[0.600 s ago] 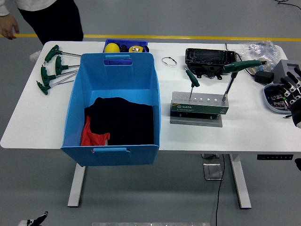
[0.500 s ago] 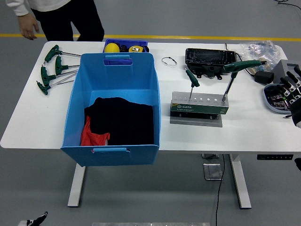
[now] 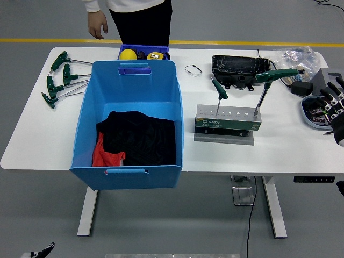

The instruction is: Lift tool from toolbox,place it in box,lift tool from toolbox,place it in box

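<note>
A grey tool stand [image 3: 227, 123] sits right of centre on the white table [image 3: 43, 134]. Two green-handled T-wrenches stand in it: a small one [image 3: 219, 89] at its left end and a larger one [image 3: 271, 77] at its right end. A big blue box [image 3: 86, 115] left of the stand holds black and red cloth [image 3: 134, 141]. My right hand [image 3: 334, 107] hovers at the table's right edge, fingers spread and empty, well right of the stand. My left hand just shows at the bottom left edge of view.
Several green T-wrenches [image 3: 60, 78] lie at the far left. A small blue tray [image 3: 144, 53] with yellow items sits behind the box. A black case [image 3: 239, 67], a wire ring [image 3: 193, 70] and clutter [image 3: 306, 75] lie at the back right. A person [image 3: 137, 16] stands at the far side.
The person has walked to the right along the far side, now behind the blue tray. My right hand and the tools have not moved.
</note>
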### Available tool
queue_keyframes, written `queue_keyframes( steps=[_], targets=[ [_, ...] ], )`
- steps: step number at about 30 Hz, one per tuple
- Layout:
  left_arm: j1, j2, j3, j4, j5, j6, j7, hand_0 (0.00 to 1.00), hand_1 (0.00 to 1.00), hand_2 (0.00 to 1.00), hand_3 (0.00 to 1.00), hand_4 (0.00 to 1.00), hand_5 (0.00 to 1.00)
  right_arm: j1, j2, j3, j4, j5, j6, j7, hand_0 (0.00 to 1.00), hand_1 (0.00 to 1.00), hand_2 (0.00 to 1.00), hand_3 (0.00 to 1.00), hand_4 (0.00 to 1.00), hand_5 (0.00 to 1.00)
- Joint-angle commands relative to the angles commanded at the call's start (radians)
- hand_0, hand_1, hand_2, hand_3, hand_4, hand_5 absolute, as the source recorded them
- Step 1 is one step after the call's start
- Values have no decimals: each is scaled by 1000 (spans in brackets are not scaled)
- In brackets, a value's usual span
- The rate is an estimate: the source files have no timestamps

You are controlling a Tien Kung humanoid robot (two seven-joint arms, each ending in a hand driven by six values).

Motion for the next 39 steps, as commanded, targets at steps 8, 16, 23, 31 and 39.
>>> queue_keyframes(
  steps=[8,16,23,31,39],
  targets=[
    [-2,4,-22,0,24,5,2,698,658,702,705,748,699,3,-2,7,6,0,-4,3,780,757,849,853,998,998],
    [-2,5,-24,0,25,7,2,698,653,701,703,749,699,4,-8,20,22,-3,-14,9,780,757,849,852,998,998],
    [-2,6,-38,0,41,8,5,697,642,698,701,751,698,12,-32,11,46,-28,-22,10,794,791,873,867,998,996],
    [-2,4,-42,0,45,6,8,697,638,695,702,751,698,49,-152,-41,81,-220,-67,28,843,825,888,890,998,885],
    [-7,6,-55,0,55,6,9,697,629,692,702,751,699,149,-331,-148,91,-347,-163,84,998,949,966,942,998,805]
  ],
)
